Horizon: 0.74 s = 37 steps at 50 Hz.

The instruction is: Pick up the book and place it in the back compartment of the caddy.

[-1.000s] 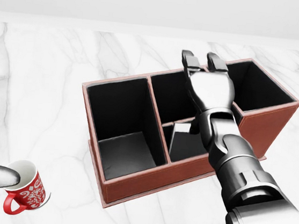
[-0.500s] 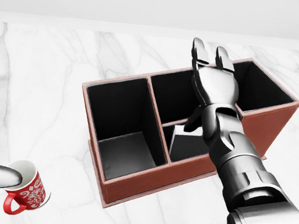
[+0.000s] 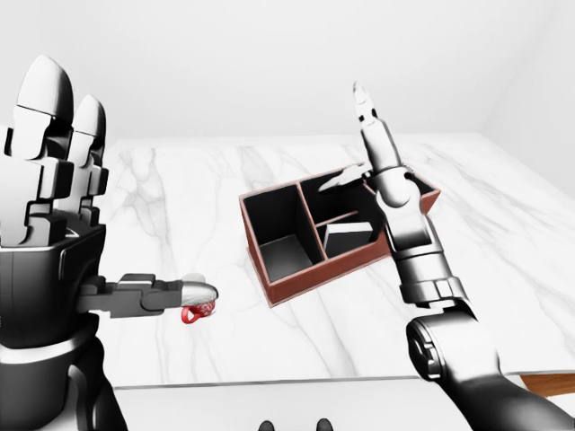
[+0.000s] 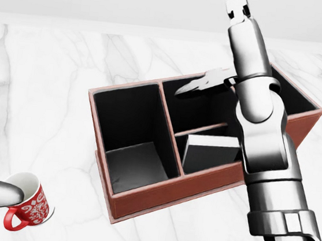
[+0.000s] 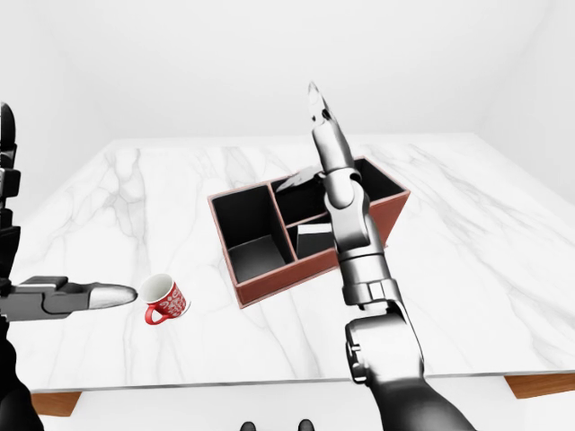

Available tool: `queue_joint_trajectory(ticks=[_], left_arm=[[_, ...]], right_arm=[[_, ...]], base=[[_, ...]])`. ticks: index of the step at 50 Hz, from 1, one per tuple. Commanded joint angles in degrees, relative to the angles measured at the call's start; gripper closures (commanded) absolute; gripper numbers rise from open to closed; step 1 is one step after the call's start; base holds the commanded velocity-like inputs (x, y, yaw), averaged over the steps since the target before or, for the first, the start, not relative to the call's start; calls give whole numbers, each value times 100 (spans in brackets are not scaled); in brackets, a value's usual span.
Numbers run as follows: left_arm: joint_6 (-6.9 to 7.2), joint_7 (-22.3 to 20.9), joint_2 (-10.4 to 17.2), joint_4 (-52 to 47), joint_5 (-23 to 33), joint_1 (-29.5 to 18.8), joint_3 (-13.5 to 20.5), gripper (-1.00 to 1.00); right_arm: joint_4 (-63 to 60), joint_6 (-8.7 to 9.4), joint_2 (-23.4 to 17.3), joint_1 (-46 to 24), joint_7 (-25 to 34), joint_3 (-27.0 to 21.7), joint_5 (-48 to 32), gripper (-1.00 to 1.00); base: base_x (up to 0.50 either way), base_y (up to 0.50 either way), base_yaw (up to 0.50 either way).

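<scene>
Marble bench [image 4: 48, 84] lay bare round the caddy [image 4: 158, 193] | book [image 4: 210, 150] leaned in caddy's lower middle compartment | right robot hand [image 4: 237, 24] released, fingers spread above caddy's top edge | left robot hand [image 3: 54, 171] released, near red mug [image 4: 28, 203] at lower left

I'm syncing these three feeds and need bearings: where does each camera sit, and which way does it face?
Head view: on the head, looking steeply down at the caddy; right hand raised, open.
Left-eye view: on the head, looking ahead across the marble table; left hand looms at the left edge.
Right-eye view: same aim, offset; shows the red mug.
All share the caddy and right arm.
</scene>
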Motion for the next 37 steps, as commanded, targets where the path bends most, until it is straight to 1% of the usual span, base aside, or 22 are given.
queue_joint_trajectory(ticks=[1,4,9,17,28,33,37], left_arm=[[0,-15,16,-216,-11,-53,14,-95],[0,-23,18,-240,-11,-53,30,-95],[0,-28,13,-270,3,-53,9,-95],[0,-39,30,-407,-25,-98,72,-95],[0,-52,86,-619,-101,-187,187,-95],[0,-51,148,-796,-180,-272,274,-95],[0,70,251,-802,-373,-274,315,-95]], right_arm=[[-3063,489,-107,651,728,-247,1456,-100],[-3643,489,-177,849,771,-275,1615,-100],[-3977,489,-268,1037,704,-377,1838,-100],[-4592,489,-386,1285,689,-476,2060,-100],[-5783,489,-603,1613,652,-775,2570,-100],[-6225,489,-709,1712,561,-914,2851,-100],[-6641,489,-794,1797,510,-1025,3084,-100]], base=[[0,0,0],[0,0,0],[0,0,0],[0,0,0],[0,0,0],[0,0,0],[0,0,0]])
